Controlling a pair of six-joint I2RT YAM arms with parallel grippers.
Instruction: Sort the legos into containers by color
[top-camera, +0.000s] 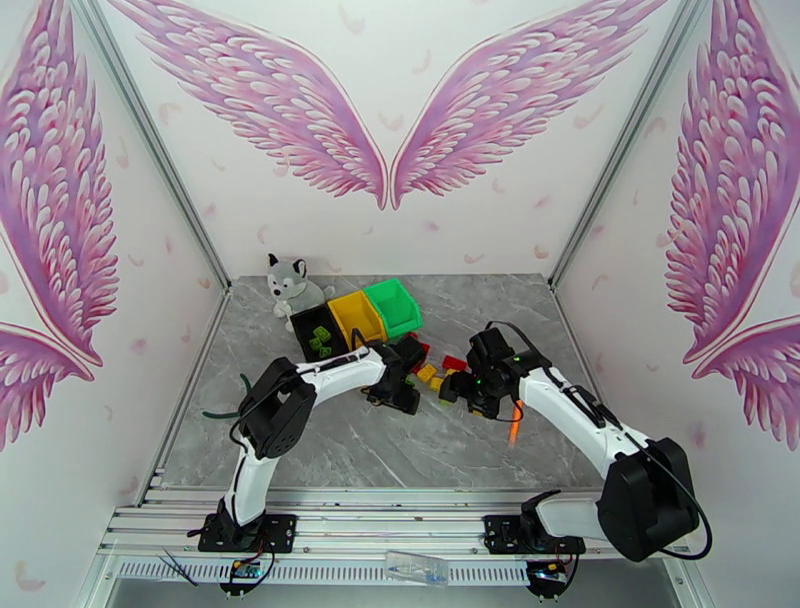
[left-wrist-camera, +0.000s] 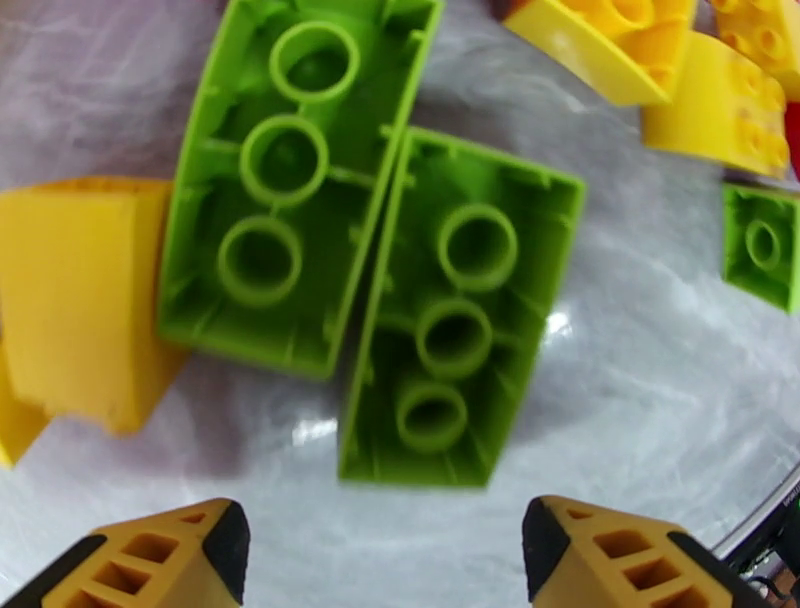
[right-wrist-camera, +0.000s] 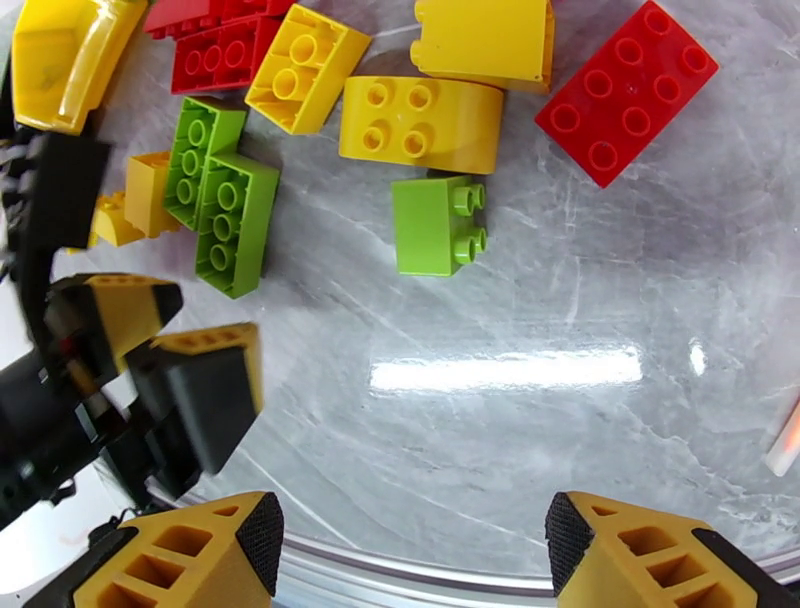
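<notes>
With the left gripper (left-wrist-camera: 385, 555) and right gripper (right-wrist-camera: 412, 550) both spread and empty, use the left: two green bricks (left-wrist-camera: 455, 310) lie on the table (left-wrist-camera: 630, 410) just ahead of its jaws, long axes pointing away.

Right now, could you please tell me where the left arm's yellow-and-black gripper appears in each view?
Top external: left gripper, just below centre.
Left wrist: left gripper at bottom edge.
Right wrist: left gripper at left edge.
Shared landmark, both wrist views: two adjoining upturned light green plastic bricks.
</notes>
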